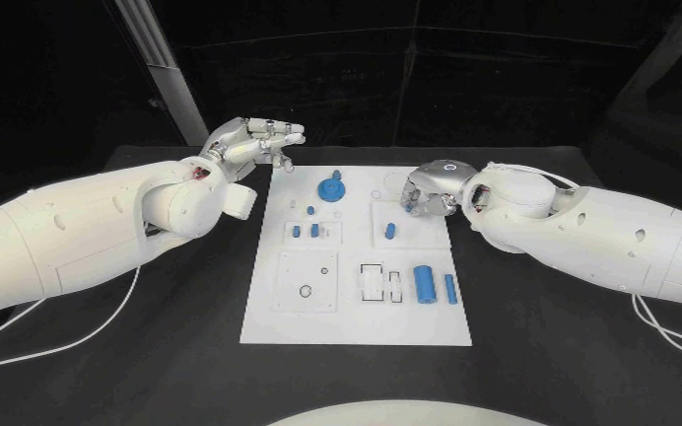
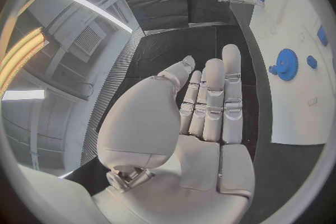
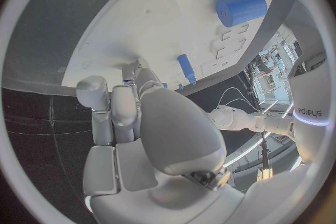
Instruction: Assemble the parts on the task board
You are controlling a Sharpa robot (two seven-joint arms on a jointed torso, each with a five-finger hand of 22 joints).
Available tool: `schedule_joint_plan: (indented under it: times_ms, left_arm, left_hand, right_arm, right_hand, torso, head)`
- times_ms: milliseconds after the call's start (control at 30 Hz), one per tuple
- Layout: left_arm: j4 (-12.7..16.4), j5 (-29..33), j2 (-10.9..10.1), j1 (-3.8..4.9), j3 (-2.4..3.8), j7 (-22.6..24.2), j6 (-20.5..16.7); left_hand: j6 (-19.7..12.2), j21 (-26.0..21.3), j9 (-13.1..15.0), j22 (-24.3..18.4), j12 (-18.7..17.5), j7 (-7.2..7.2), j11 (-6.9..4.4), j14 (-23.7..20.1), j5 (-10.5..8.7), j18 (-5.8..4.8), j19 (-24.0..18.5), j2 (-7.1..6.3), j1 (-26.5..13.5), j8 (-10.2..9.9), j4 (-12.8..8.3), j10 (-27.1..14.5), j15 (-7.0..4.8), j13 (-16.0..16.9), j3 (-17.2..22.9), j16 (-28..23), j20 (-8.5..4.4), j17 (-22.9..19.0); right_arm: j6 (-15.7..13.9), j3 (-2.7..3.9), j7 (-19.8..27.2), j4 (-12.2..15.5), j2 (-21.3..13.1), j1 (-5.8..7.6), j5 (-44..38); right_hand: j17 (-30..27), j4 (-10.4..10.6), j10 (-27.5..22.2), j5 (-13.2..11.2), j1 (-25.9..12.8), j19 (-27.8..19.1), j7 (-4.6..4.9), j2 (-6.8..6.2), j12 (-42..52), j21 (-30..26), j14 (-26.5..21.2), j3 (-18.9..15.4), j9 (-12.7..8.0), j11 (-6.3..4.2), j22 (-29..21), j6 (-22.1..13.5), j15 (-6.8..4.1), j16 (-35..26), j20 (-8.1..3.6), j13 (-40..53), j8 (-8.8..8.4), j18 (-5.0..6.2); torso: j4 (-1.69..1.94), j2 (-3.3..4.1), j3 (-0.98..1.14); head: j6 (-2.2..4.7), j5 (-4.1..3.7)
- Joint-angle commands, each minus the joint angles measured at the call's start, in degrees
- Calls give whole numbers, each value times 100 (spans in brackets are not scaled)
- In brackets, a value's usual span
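The white task board (image 1: 356, 318) lies in the middle of the black table. On it are a blue gear (image 1: 331, 189) at the far end, small blue pegs (image 1: 296, 232) beside it, a short blue piece (image 1: 389, 232), a thick blue cylinder (image 1: 424, 283) and a thinner blue rod (image 1: 450, 288). My left hand (image 1: 256, 142) is raised beyond the board's far left corner, fingers stretched out and holding nothing (image 2: 210, 101). My right hand (image 1: 431, 189) hovers at the board's far right corner with fingers curled down (image 3: 133, 117); I see a small blue piece between them.
Black table surrounds the board on all sides. A white cable (image 1: 86, 332) trails across the table under my left arm. The board (image 2: 301, 84) shows empty recesses (image 1: 306, 278) in its near half.
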Motion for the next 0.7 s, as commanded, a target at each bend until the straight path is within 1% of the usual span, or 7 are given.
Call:
schedule_joint_plan:
  times_ms: [33,167,200,433,500,567,700]
  left_arm:
    - [-1,58,-5,8,4,87,77]
    - [-7,58,-6,8,4,84,81]
    - [-9,58,-6,8,4,84,79]
    - [-20,58,-14,9,4,74,70]
    - [-24,58,-19,9,4,73,65]
    - [-28,58,-25,9,4,72,61]
    - [-32,58,-39,9,4,68,59]
  left_hand:
    - [36,-23,5,-7,32,-15,1,-36,1,79,-39,8,38,23,-1,47,-4,-10,45,-21,-17,-5]
    - [41,-27,5,-10,37,-15,1,-40,1,78,-40,9,41,28,-5,46,-4,-12,52,-23,-19,-10]
    - [41,-27,5,-10,37,-15,1,-40,1,78,-40,9,41,28,-5,46,-4,-12,52,-23,-19,-10]
    - [41,-27,5,-10,37,-15,1,-40,1,78,-40,9,41,28,-5,46,-4,-12,52,-23,-19,-10]
    - [43,-29,5,-11,39,-15,1,-43,1,78,-41,9,41,29,-7,45,-4,-13,55,-24,-19,-13]
    - [43,-29,5,-11,39,-15,1,-43,1,78,-41,9,41,29,-7,45,-4,-13,55,-24,-19,-13]
    - [43,-29,5,-11,39,-15,1,-43,1,78,-41,9,41,29,-7,45,-4,-13,55,-24,-19,-13]
  right_arm:
    - [190,-7,-38,-19,23,-7,-81]
    - [204,-7,-42,-50,59,-19,-82]
    - [208,-7,-44,-62,72,-24,-82]
    - [107,-7,-39,-67,94,-39,-83]
    - [32,-7,-34,-49,87,-41,-83]
    - [-57,-7,-31,-21,68,-42,-72]
    - [-271,-6,-47,72,1,-43,-22]
  right_hand:
    - [7,-6,39,-2,-11,38,12,-46,-37,25,150,58,-6,-6,13,43,11,27,-3,-24,-23,-52]
    - [7,-6,39,-2,-11,38,12,-46,-37,25,150,58,-6,-6,13,43,11,27,-3,-24,-23,-52]
    - [16,-13,63,0,-54,32,15,-85,-65,41,146,168,-8,-4,28,50,10,46,-3,-61,-26,-52]
    - [-30,-18,259,34,-150,123,-39,-96,-40,170,145,473,18,-57,231,241,-32,54,-29,-60,28,-83]
    - [-63,-7,339,37,-202,159,-68,-79,-27,216,145,596,27,-86,302,324,-55,48,-49,-55,45,-95]
    - [-80,-5,402,37,-311,173,-96,-134,-53,250,147,832,23,-106,340,389,-82,64,-77,-60,25,-102]
    - [-95,-30,456,0,-448,190,-97,-233,-97,289,148,1221,19,-110,397,440,-86,90,-87,-61,-2,-112]
  torso:
    - [6,-1,-2]
    - [3,1,-1]
    - [4,0,-2]
    - [1,-1,-3]
    - [-3,-2,0]
    - [-3,-3,1]
    - [0,-11,-4]
  head:
    - [-6,4]
    - [-7,-3]
    - [-12,-7]
    - [-26,0]
    - [-32,4]
    - [-26,1]
    - [-29,-10]
